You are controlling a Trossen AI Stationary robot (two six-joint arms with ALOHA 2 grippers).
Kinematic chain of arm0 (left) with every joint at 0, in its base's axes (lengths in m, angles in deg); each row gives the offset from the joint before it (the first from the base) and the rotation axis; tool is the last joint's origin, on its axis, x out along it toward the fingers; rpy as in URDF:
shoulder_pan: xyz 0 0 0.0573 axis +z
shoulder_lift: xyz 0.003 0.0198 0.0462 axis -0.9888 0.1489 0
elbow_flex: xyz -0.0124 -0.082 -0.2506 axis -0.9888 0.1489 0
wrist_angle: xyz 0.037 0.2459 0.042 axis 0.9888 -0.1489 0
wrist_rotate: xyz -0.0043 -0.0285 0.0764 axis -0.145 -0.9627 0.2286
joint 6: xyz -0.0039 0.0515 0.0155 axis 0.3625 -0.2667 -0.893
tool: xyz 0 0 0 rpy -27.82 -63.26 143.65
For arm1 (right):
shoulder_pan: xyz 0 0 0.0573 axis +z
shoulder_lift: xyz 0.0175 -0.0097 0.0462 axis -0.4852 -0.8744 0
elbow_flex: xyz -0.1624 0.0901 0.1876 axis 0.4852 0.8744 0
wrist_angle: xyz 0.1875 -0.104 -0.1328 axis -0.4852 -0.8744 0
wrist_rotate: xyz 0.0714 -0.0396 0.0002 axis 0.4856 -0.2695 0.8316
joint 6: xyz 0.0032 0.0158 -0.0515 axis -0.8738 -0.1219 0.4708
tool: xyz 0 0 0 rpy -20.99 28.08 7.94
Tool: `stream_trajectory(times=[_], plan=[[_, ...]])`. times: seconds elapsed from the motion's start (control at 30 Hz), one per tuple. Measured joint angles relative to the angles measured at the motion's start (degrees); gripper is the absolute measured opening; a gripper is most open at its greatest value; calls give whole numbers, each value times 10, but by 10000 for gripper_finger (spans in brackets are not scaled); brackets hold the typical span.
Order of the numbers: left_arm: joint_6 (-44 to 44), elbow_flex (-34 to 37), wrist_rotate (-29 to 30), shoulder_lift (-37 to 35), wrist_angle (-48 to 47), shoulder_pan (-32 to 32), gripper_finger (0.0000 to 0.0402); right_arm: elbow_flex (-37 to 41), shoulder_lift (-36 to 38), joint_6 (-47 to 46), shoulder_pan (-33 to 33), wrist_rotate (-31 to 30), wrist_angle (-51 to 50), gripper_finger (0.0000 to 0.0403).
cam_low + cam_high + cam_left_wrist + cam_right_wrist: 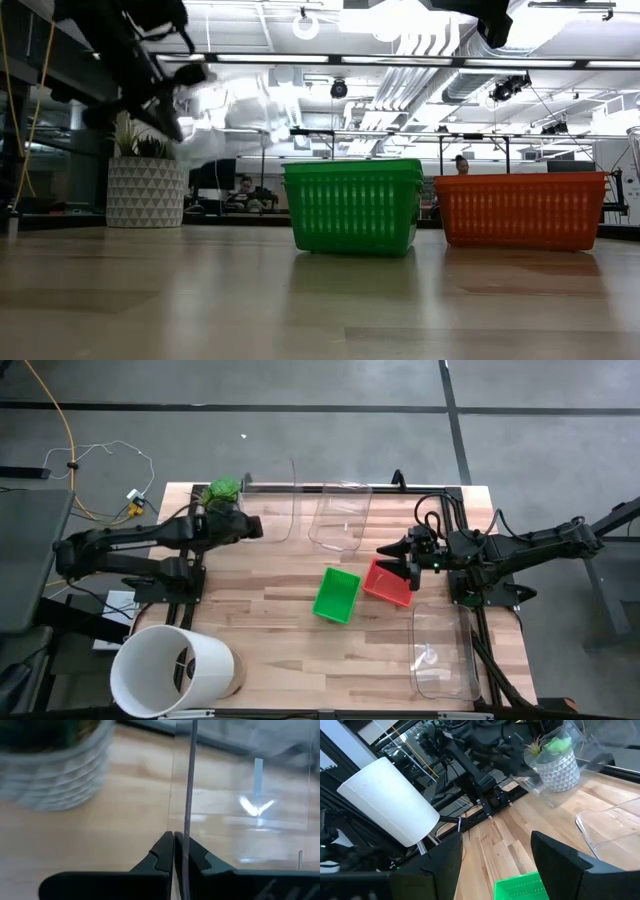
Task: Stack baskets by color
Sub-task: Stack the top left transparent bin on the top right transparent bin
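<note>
A green basket point(337, 595) and a red basket point(388, 582) rest on their bottoms side by side on the wooden table point(260, 620); the low view shows the green basket point(353, 205) and the red basket point(520, 210) upright. My right gripper point(395, 560) hovers open above the red basket's far end, and its wrist view point(495, 865) takes in the green basket point(520, 887). At the far left, my left gripper point(255, 528) is shut on a clear plastic container point(275, 510). My left gripper pinches the clear container's thin wall point(188, 827) between its two fingers point(162, 852), one finger on each face of the wall. The fingers slant down from the table's left. The low view shows the container point(235, 110) as a blur above the table.
A potted plant in a white patterned pot point(224, 490) stands at the far left corner, close to my left gripper. A white bucket point(170, 670) stands upright at the near left. Two more clear containers sit at the far middle point(340, 515) and near right point(445, 655).
</note>
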Motion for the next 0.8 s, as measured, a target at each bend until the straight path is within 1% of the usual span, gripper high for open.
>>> stream_trajectory(times=[0.13, 0.23, 0.37, 0.47, 0.6, 0.7, 0.8], plan=[[-34, -2, -10, -17, 100, -4, 0, 0, 0, 0, 0, -10, 0, 222], [-61, -38, -15, 10, 145, -11, 0, 0, 0, 0, 0, -11, 8, 222], [-120, -126, -14, 86, 138, -16, 0, 0, 0, 10, 0, -8, 46, 222], [-164, -204, -14, 154, 124, -16, 0, 0, 0, 27, 0, -6, 84, 222], [-201, -289, -14, 247, 90, -15, 0, 0, 0, 34, 0, -6, 99, 222], [-210, -326, -24, 304, 72, -14, 0, 0, 0, 42, 0, -6, 99, 222], [-194, -340, -37, 345, 57, -14, 0, 0, 0, 53, 0, -6, 99, 222]])
